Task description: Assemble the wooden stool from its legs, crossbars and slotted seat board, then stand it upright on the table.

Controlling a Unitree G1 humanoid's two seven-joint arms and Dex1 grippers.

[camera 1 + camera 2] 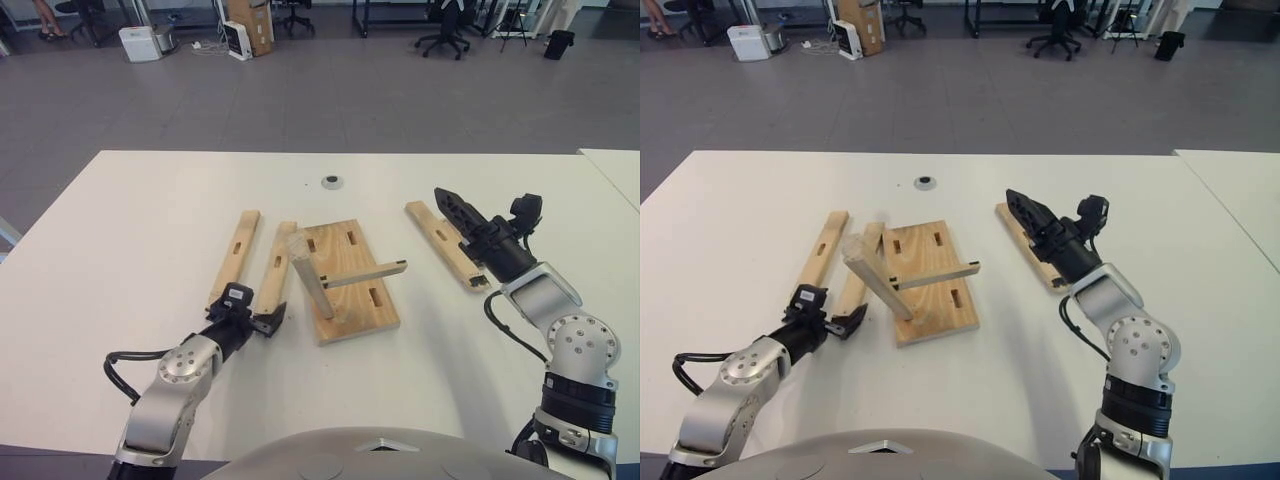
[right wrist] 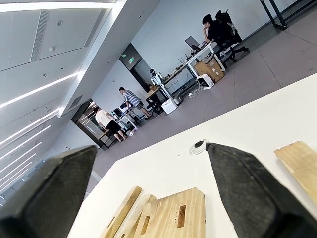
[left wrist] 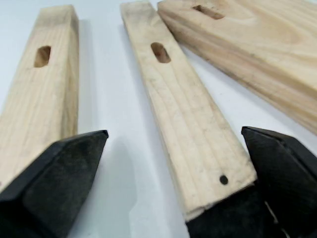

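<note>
Leg [image 1: 275, 268] is lying beside the board [image 1: 345, 315], pointing at the far edge; left hand [image 1: 256, 312] is gaping astride it, right hand [image 1: 450, 202] gaping.

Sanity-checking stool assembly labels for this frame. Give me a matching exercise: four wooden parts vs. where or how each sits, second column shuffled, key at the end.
Parts
1. seat board
2. leg with crossbar
3. second leg from left
4. rightmost leg

Place or state
A. flat, near end between the open left jaws
B. flat mid-table, slots up
C. flat, by the open right jaws
D. propped on the board, not flat

Pairs: 1-B, 2-D, 3-A, 4-C
</note>
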